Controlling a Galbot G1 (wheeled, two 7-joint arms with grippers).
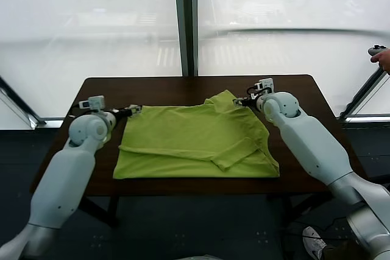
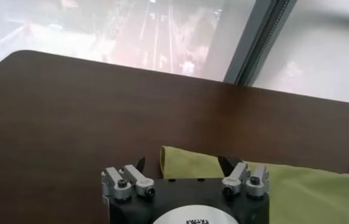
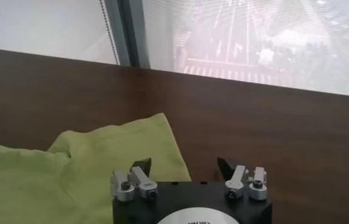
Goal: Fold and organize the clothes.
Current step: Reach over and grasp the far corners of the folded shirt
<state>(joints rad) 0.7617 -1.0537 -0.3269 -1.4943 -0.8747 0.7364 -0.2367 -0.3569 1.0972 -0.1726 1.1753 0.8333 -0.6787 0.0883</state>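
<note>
The lime-green T-shirt (image 1: 195, 141) lies partly folded on the dark brown table (image 1: 183, 89), one sleeve folded inward near its front right. My left gripper (image 1: 133, 110) is open just above the shirt's far left corner; in the left wrist view (image 2: 183, 164) its fingers straddle that corner (image 2: 186, 164). My right gripper (image 1: 239, 101) is open at the shirt's raised far right corner; in the right wrist view (image 3: 184, 164) the cloth edge (image 3: 131, 143) lies under one finger. The printed graphic is hidden.
Tall windows with a dark central post (image 1: 184, 22) stand behind the table. A person's hand with a device (image 1: 381, 56) shows at the far right edge. Bare table surrounds the shirt on the far side and both ends.
</note>
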